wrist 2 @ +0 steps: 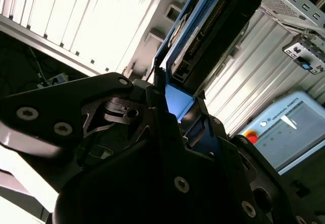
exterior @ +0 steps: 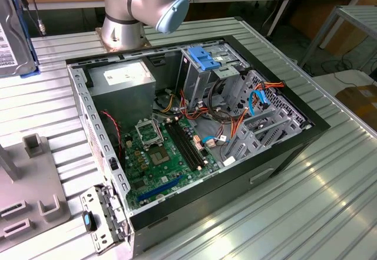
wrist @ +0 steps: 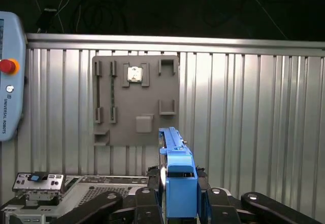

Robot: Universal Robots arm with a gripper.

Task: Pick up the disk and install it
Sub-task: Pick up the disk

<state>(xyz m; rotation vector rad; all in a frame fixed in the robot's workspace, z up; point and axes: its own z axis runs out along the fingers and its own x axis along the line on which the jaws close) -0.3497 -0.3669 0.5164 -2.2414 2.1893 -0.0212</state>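
Black angular claw [wrist: 179, 189] grips flat, blue-railed disk [wrist: 171, 145] edgewise.

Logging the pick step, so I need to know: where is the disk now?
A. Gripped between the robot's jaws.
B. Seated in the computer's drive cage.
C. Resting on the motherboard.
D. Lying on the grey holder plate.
A: in the first wrist view the blue-railed disk stands on edge, clamped between the jaws of the gripper.
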